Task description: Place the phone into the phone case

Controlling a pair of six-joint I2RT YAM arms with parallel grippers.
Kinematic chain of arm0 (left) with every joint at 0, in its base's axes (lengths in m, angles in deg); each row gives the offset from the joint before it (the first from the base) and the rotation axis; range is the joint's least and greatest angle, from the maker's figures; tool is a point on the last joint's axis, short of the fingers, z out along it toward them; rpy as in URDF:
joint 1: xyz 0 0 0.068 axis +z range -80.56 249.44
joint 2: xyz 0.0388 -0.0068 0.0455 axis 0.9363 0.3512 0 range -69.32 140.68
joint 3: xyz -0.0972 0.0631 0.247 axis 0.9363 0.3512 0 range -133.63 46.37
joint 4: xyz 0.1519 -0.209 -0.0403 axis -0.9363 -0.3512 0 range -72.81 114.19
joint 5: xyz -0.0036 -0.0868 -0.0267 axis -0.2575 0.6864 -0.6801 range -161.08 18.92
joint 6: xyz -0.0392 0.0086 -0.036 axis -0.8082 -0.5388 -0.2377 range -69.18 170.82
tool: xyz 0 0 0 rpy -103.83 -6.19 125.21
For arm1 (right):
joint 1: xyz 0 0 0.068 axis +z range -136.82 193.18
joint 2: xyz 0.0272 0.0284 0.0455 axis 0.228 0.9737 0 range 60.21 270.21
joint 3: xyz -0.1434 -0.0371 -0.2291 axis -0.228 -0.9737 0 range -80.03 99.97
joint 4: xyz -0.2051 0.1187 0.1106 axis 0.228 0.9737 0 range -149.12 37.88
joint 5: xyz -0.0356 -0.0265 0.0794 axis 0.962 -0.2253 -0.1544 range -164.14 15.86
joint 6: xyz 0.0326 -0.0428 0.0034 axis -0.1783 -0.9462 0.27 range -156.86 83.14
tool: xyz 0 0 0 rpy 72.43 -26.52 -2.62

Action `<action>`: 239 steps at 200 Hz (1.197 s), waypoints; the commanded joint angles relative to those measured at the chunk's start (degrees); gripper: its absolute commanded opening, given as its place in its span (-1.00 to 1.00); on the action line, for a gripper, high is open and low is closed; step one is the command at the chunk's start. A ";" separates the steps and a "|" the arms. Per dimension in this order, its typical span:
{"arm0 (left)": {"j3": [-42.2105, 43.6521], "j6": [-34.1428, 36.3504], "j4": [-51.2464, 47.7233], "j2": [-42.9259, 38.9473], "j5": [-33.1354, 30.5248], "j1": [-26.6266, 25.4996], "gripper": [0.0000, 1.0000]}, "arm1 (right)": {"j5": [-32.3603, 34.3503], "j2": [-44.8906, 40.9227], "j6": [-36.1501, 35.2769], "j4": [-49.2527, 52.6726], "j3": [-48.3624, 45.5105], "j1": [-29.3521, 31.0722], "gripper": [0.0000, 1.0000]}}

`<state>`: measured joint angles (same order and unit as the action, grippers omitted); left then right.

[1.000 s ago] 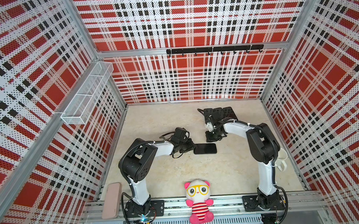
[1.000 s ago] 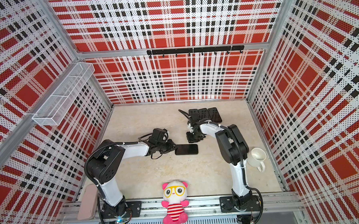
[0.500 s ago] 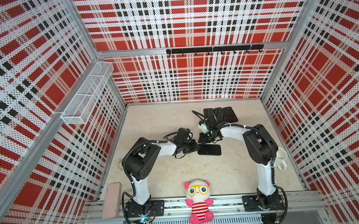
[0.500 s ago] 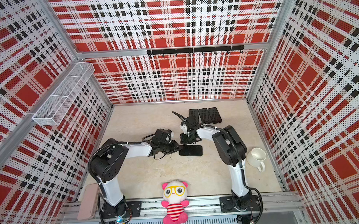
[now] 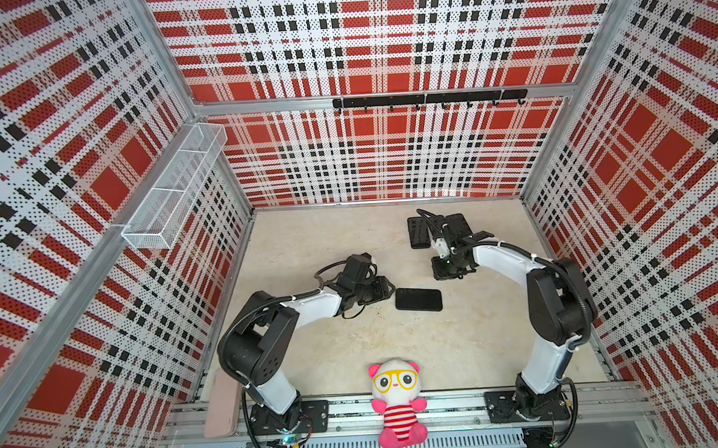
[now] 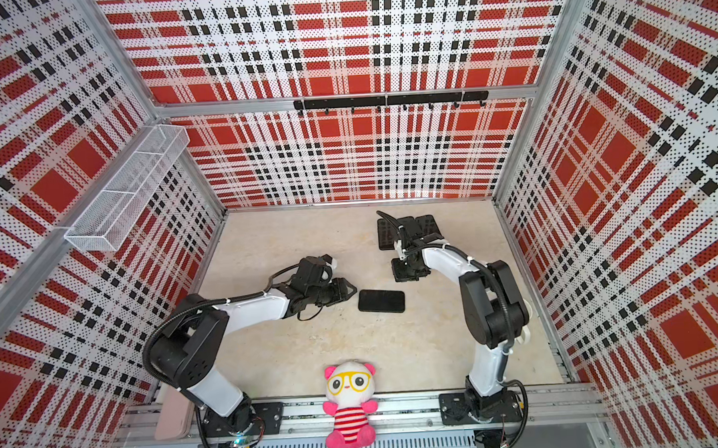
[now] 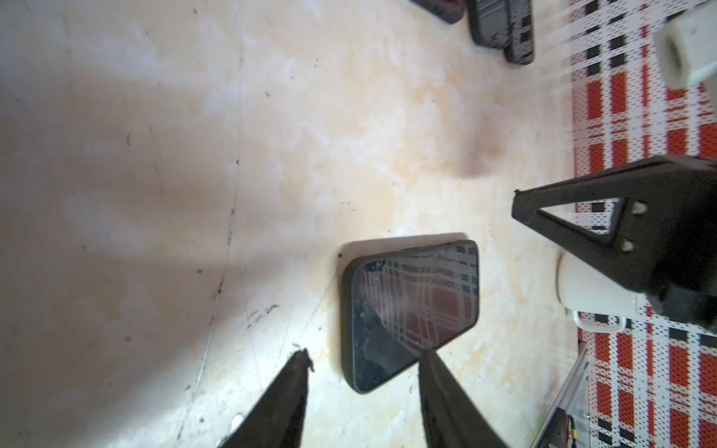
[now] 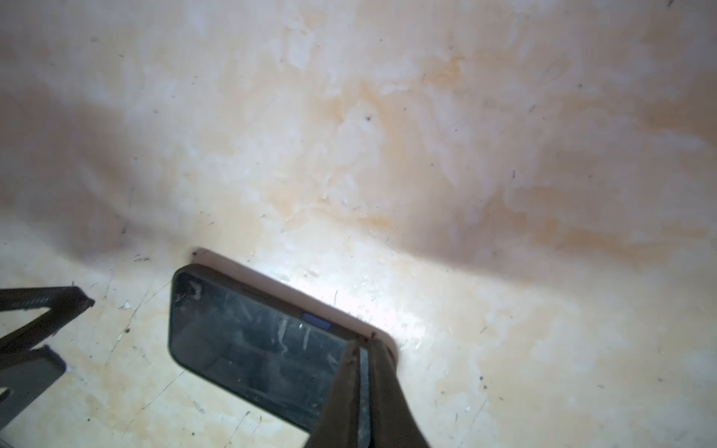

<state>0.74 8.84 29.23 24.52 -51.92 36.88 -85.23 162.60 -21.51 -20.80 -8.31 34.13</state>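
Black phone [image 5: 418, 300] flat, screen up, long axis left-right in both top views. I read left gripper [image 7: 364, 355] spread, right gripper [image 8: 362, 343] pressed together.

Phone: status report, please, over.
Left gripper open, fingers at the phone's end. Right gripper shut, empty. Phone flat, screen up. Nothing blocking.

Black phone [image 5: 418, 300], red plaid walls [image 5: 383, 45]
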 commanded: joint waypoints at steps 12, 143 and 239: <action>3.00 -1.75 2.54 -4.18 -1.32 -0.11 0.21 | 1.72 -0.05 -3.00 -2.30 -1.85 0.38 -0.81; 7.85 -4.52 1.22 -10.59 -7.38 -3.92 0.97 | -0.66 5.70 -6.17 -2.31 -3.61 1.39 -0.78; 3.63 -0.76 -5.48 -9.02 -10.51 -4.33 0.97 | -13.44 -1.58 10.11 -13.70 -15.92 11.35 -0.74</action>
<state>6.71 5.69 26.82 15.36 -60.18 33.06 -92.09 161.70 -19.10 -27.94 -21.80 42.85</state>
